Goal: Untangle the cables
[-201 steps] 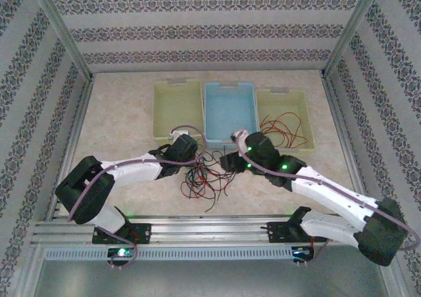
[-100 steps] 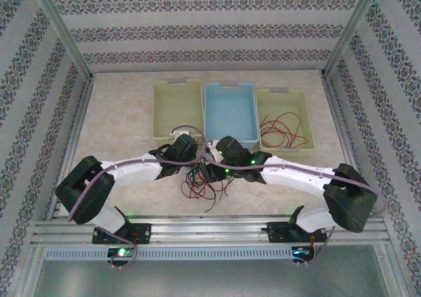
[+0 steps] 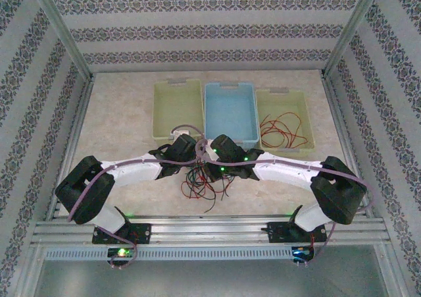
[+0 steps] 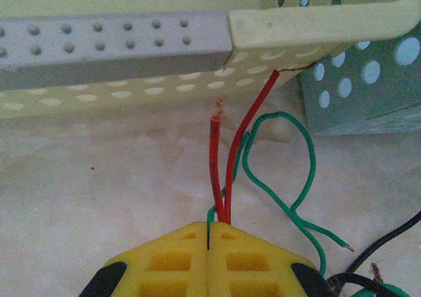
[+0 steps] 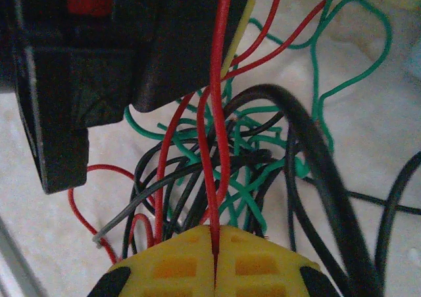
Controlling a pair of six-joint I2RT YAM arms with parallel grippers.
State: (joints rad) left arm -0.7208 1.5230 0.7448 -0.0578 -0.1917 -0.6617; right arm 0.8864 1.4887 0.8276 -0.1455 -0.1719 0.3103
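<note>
Clamping red cables (image 4: 215,172), left pincer (image 4: 209,236), right pincer (image 5: 216,245), mottled beige table (image 3: 125,112), seemingly wallpapered walls (image 3: 197,30)

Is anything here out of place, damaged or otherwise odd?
Yes. Red, green and black wires lie knotted in one heap on the table, while other red wires lie apart in the right green bin. In the left wrist view, one red wire's cut end shows frayed bare copper.
</note>
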